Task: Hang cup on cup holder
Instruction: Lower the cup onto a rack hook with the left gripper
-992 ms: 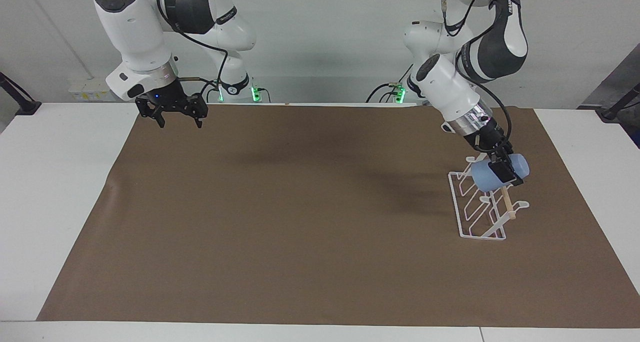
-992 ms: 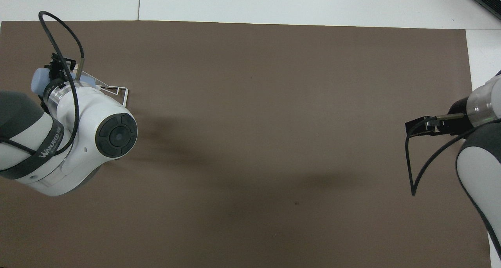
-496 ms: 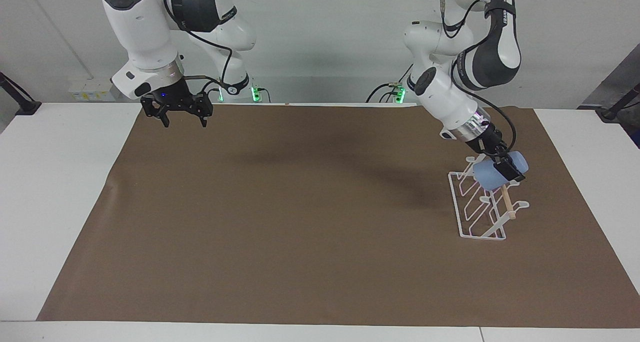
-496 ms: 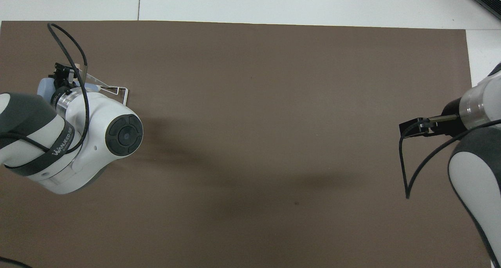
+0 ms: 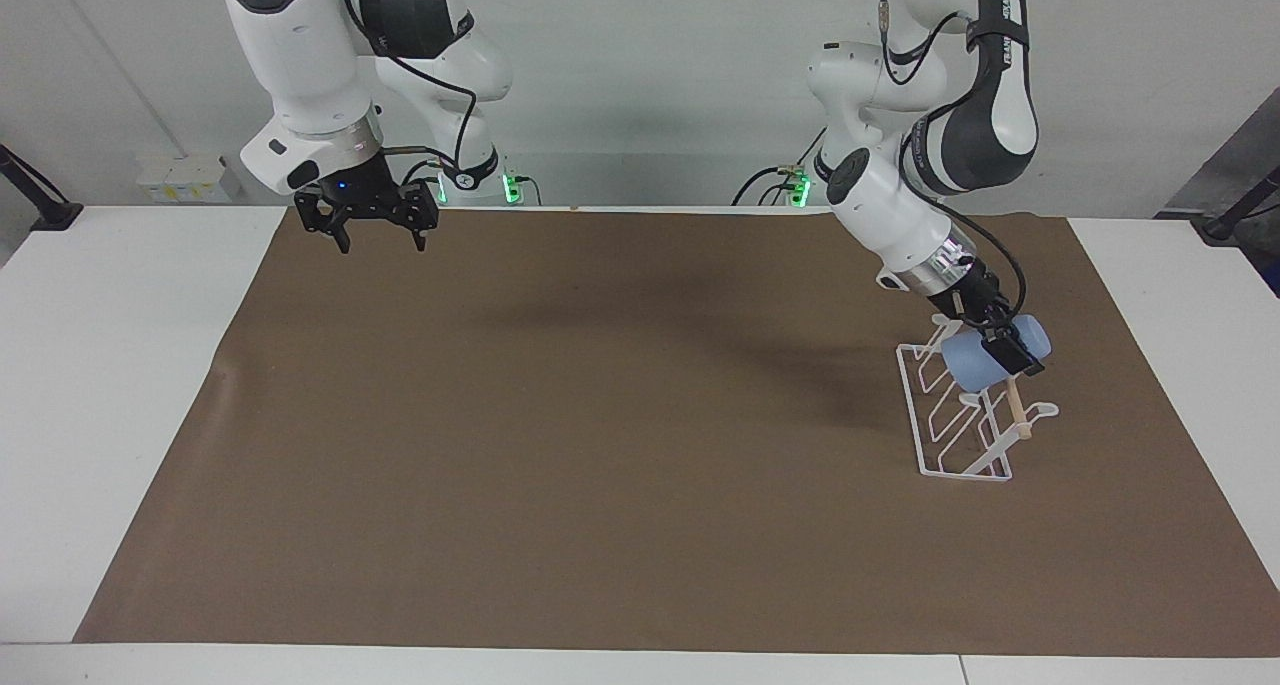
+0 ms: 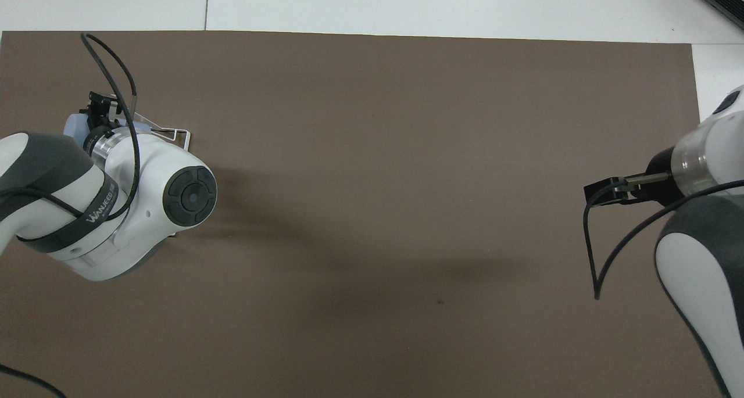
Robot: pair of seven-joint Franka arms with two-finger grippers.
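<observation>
One small light-blue plastic tumbler (image 5: 985,357) lies tilted in your left claw (image 5: 1010,350), clamped tight, right over the white wire rack with its pale wooden dowel (image 5: 965,425) at the left arm's end of the table (image 5: 120,385). Release too soon and it could slip off a prong or tip the light rack. Your right claw (image 5: 370,227) waits wide open over the brown mat's (image 5: 560,415) edge; the mat between lies open.
</observation>
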